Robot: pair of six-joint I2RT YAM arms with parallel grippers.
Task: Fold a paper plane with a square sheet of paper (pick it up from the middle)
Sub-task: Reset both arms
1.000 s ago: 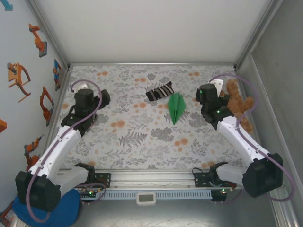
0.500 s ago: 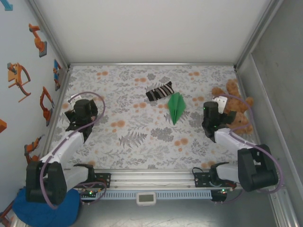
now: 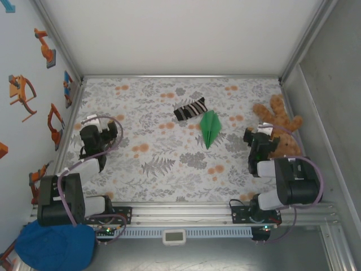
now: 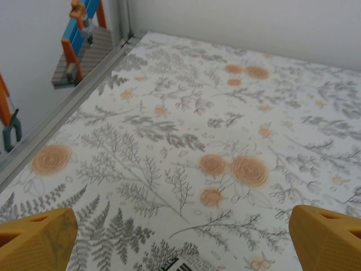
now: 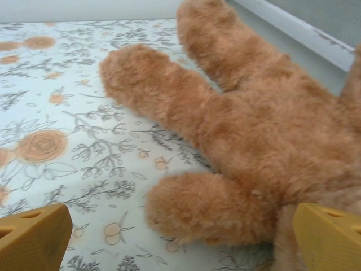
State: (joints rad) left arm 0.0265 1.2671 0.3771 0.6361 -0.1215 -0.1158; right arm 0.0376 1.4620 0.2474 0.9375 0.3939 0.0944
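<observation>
Yellow fingertips (image 4: 36, 240) sit in both bottom corners of the left wrist view with a wide gap between them. The left end effector (image 4: 180, 243) is spread and holds nothing; bare floral tabletop (image 4: 186, 113) lies ahead of it.

Right wrist view is the same: right end effector (image 5: 180, 237) spread and empty. The brown teddy bear (image 5: 242, 141) is right in front, limbs flat on the print, one paw just beyond the gap. Can't tell whether anything touches.

Top view: left end effector (image 3: 93, 135) at lower left near the side wall, right end effector (image 3: 258, 141) at lower right, just beside the teddy bear (image 3: 279, 127).

Paper plane (image 3: 210, 129) lies flat on the tabletop (image 3: 169, 164) a bit right of centre. It's bright green with the centre crease visible and the nose toward the bottom of the frame, well apart from both end effectors.

Striped sock (image 3: 189, 109) lies just upper left of the plane's tail; can't tell if they touch. Orange robot-arm stickers (image 3: 22, 93) are on the left wall.
</observation>
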